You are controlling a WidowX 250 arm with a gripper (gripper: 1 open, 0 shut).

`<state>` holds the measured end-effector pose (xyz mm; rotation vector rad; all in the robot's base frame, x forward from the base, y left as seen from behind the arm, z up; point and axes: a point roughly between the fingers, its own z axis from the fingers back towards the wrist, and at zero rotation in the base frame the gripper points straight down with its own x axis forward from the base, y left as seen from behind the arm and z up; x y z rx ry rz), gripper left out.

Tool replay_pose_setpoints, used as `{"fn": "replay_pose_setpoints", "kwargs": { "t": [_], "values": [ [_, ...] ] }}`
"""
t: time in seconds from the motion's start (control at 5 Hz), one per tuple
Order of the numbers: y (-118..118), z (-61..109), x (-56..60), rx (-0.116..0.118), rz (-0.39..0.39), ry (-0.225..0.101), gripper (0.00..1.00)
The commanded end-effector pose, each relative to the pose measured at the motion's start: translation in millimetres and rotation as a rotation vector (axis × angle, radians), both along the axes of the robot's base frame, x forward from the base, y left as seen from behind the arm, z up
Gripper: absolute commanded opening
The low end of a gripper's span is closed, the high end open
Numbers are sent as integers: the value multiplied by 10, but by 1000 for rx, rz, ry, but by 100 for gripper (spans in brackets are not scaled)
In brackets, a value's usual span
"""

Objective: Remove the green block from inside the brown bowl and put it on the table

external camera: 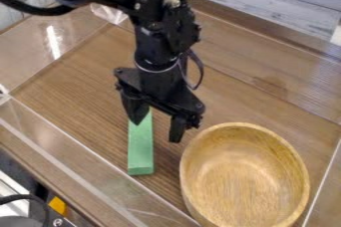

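The green block (140, 148) lies flat on the table (67, 92), just left of the brown bowl (244, 176). Nothing is inside the bowl, which stands at the front right. My gripper (156, 116) hangs open just above the far end of the block, one black finger over it and the other to its right. The fingers hold nothing. The black arm rises behind it toward the top left and hides part of the table.
Clear acrylic walls (40, 131) edge the table at the front and left. A pale planked surface (286, 12) lies beyond the far edge. Bare wood-grain stretches to the right of the arm.
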<state>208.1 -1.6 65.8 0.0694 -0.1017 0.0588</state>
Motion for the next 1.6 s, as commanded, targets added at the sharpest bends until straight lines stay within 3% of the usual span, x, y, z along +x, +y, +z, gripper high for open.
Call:
{"fn": "replay_pose_setpoints", "kwargs": {
  "t": [0.0, 0.2, 0.6, 1.0, 1.4],
  "values": [
    [13, 95, 34, -9, -6, -38, 100],
    [40, 114, 17, -13, -17, -42, 100],
    [61, 20, 121, -16, 112, -54, 100],
    [206, 135, 66, -24, 73, -67, 100],
    [379, 354, 256, -28, 109, -90, 100]
  ]
}}
